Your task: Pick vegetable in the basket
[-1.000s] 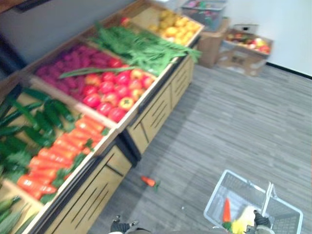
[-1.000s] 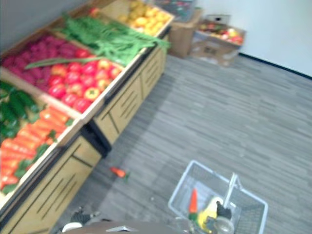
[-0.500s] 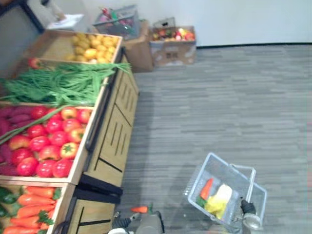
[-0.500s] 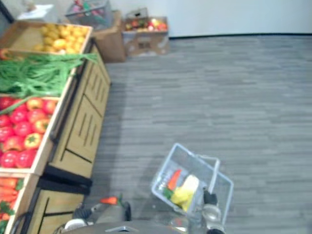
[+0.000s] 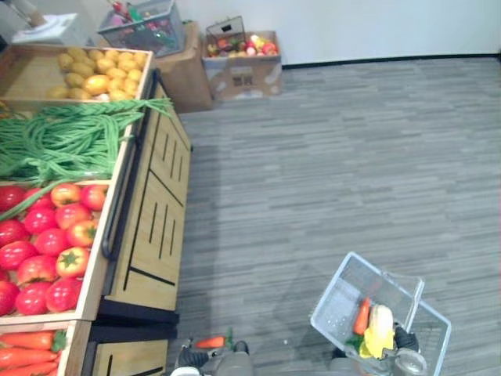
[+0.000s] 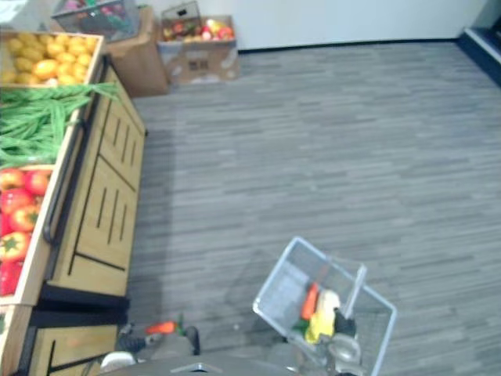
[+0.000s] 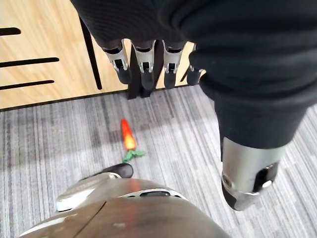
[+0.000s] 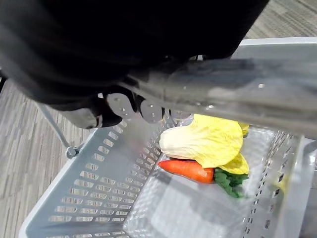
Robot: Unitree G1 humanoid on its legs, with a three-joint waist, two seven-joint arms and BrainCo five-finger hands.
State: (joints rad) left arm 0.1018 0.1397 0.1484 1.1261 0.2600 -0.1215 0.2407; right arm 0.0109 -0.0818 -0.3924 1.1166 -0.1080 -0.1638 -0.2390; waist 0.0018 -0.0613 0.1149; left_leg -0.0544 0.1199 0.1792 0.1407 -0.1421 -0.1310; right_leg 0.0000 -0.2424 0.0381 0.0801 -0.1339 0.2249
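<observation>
A grey plastic basket (image 5: 338, 296) hangs low at my right side. Its handle (image 8: 224, 98) is gripped by my right hand (image 8: 142, 107), fingers curled round it. Inside lie an orange carrot (image 8: 187, 169) with green leaves and a pale yellow cabbage (image 8: 207, 140), the cabbage partly on top of the carrot. Another carrot (image 7: 127, 138) lies loose on the grey floor by the foot of the wooden stand (image 5: 156, 227). My left hand (image 7: 144, 63) hangs above that floor carrot with straight fingers and holds nothing.
The stand on my left carries red tomatoes (image 5: 47, 251), green beans (image 5: 63, 141), yellow fruit (image 5: 94, 74) and carrots (image 5: 31, 348). Cardboard boxes (image 5: 243, 59) and a grey crate (image 5: 141, 23) sit by the far wall. Open floor stretches to the right.
The whole picture has swung, so the stand now sits further left and more floor shows. The basket still hangs from my right hand with the same contents.
</observation>
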